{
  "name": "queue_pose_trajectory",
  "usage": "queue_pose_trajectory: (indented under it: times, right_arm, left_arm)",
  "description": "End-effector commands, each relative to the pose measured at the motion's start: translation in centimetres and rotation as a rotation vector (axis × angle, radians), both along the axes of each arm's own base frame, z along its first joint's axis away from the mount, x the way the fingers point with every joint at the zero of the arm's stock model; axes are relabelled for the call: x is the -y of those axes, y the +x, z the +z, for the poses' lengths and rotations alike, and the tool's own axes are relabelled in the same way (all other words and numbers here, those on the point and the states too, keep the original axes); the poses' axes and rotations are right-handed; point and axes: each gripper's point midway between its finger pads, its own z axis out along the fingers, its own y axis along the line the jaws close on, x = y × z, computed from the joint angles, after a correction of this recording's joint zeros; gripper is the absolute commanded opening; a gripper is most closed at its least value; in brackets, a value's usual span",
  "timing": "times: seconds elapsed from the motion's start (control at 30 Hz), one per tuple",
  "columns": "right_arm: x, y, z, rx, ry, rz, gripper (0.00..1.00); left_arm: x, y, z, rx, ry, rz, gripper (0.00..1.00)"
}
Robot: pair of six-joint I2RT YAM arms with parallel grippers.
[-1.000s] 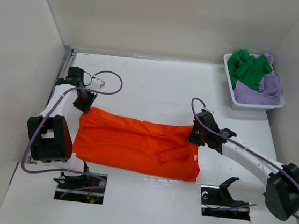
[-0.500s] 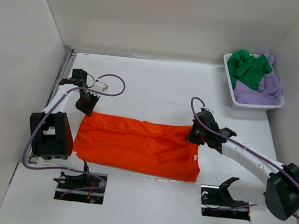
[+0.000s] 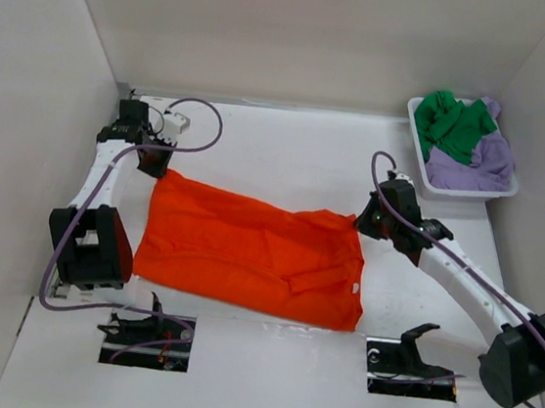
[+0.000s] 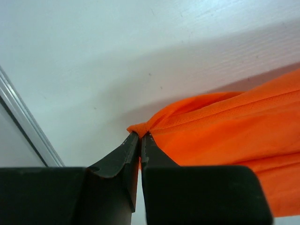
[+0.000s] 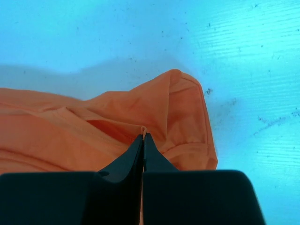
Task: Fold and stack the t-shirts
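The white table [image 3: 289, 147] fills the top view, walled in by pale panels on three sides. The orange t-shirt [image 3: 247, 250] lies spread across the table's middle, just beyond the two arm bases. Its near edge is flat on the surface, and a folded sleeve and a small white label lie near its right side. Its far edge runs aslant between the two grippers.

In the far right corner stands the white basket [image 3: 466, 194], well apart from the orange shirt. The green t-shirt [image 3: 449, 121] is bunched in its left part and the lavender t-shirt [image 3: 474, 163] is heaped in its right part.

The left gripper [image 3: 154, 163] is at the shirt's far left corner. Its wrist view shows the jaws pressed together on a pinched tip of orange cloth [image 4: 139, 136]. The right gripper [image 3: 367, 220] is at the far right corner, and its jaws are likewise clamped on a thin ridge of the orange fabric [image 5: 143, 137]. That corner seems raised a little off the table, though the views do not make this plain.
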Motion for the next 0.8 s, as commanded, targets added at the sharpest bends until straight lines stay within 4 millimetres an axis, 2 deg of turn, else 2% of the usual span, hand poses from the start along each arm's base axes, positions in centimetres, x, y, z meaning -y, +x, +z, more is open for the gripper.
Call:
queue_pose_trajectory:
  times: [0.0, 0.13, 0.23, 0.3, 0.5, 0.67, 0.77]
  right_arm:
    - [0.6, -2.3, -0.5, -0.011, 0.007, -0.002, 0.0]
    - [-1.2, -6.0, -3.4, -0.101, 0.082, 0.016, 0.0]
    - [-2.5, -8.4, -5.4, -0.163, 0.117, 0.03, 0.0]
    - [-3.1, -9.3, -6.2, -0.181, 0.126, 0.037, 0.0]
    - [-3.3, -10.4, -8.5, -0.232, 0.111, 0.037, 0.0]
    - [-2.7, -10.7, -8.4, -0.221, 0.113, 0.022, 0.0]
    - [-2.9, -10.9, -8.1, -0.216, 0.127, 0.034, 0.03]
  left_arm:
    - [0.3, -3.5, -1.2, -0.046, -0.033, -0.039, 0.03]
    - [0.1, -7.8, -4.7, -0.143, -0.006, -0.098, 0.05]
    - [-0.6, -9.1, -5.7, -0.168, 0.012, -0.115, 0.06]
    - [-1.1, -9.6, -6.1, -0.182, 0.018, -0.121, 0.07]
    - [-1.6, -11.3, -7.5, -0.274, 0.043, -0.185, 0.09]
    - [-3.1, -10.8, -7.3, -0.263, 0.064, -0.156, 0.09]
    - [-3.3, -11.3, -7.6, -0.287, 0.062, -0.165, 0.1]
